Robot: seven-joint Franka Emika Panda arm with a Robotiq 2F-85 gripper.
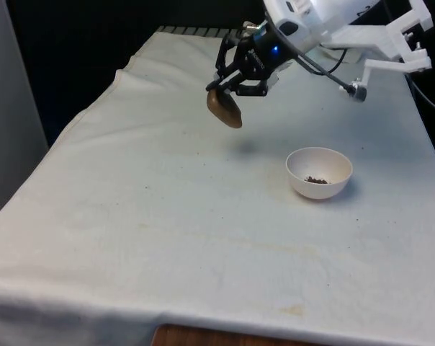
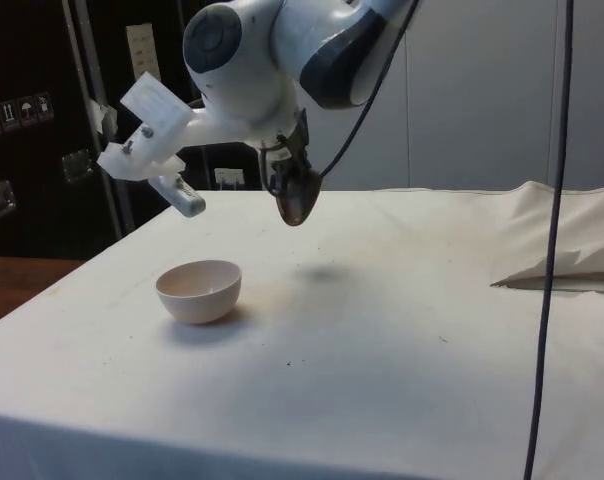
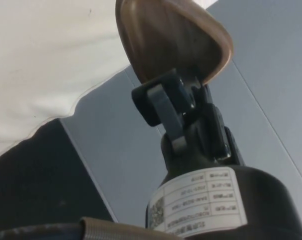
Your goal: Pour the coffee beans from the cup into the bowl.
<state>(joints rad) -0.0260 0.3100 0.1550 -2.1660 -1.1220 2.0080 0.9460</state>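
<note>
Upper centre of the front view, my hand (image 1: 235, 85) pinches the tipped brown cup (image 1: 224, 109), seemingly emptied into the bowl (image 1: 319, 172).

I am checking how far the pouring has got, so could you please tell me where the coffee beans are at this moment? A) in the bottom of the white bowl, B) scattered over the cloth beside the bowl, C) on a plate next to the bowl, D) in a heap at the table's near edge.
A: a small dark cluster of coffee beans lies inside the white bowl, while the gripper holds the brown cup in the air away from it.
</note>
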